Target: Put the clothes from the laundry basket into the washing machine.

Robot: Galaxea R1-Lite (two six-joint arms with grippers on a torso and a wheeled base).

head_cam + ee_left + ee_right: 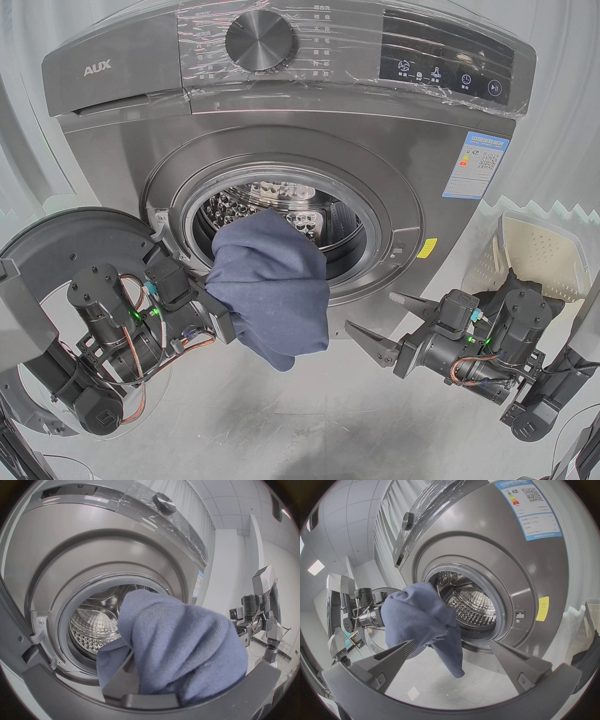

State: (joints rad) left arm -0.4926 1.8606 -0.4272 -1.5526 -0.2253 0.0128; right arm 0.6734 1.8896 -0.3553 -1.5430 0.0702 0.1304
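— State of left hand (220, 316)?
— Clamped on blue garment (272, 287), hanging over 6 o'clock of washing machine (400, 156) mouth.
— And right hand (369, 310)?
— Spread apart, empty, at 4 o'clock of the mouth; laundry basket (544, 250) at 3.

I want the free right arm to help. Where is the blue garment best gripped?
Probably the blue garment at its lowest hanging tail, coming from the robot's right: it dangles free below the left end effector, and the right end effector is open on that side.
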